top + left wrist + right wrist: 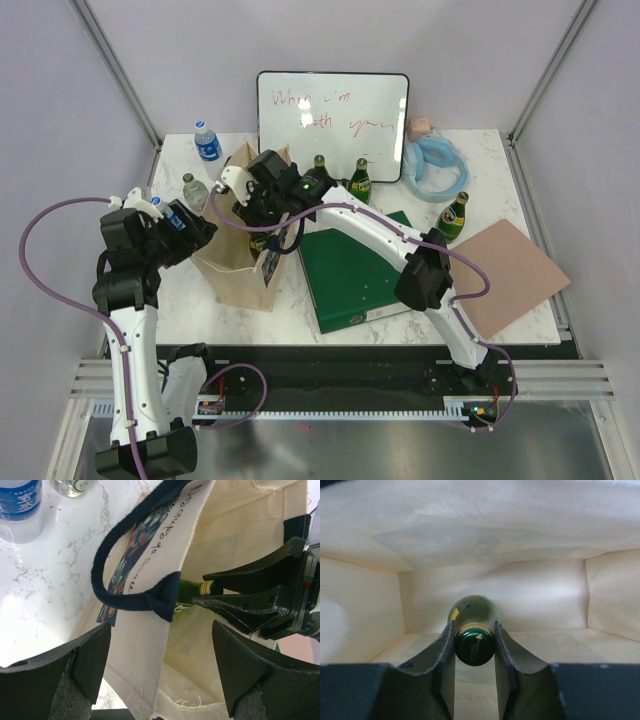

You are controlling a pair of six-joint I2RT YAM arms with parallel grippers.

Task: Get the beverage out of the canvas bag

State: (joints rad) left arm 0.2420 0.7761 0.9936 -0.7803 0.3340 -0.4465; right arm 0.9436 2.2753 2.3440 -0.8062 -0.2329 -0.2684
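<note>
Beige canvas bag (230, 280) (dark blue handles (162, 595)), green bottle (474, 615)

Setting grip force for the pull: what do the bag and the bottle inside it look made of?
The canvas bag looks like matte, off-white woven cloth, going by the frayed threads at its hem and its soft folds. The bottle is glossy translucent green, probably glass, though hard plastic can't be excluded; its cap looks like painted metal.

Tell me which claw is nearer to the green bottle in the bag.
Right. The right claw grips the green bottle by its neck inside the canvas bag. The left claw hangs open at the bag's rim.
</note>
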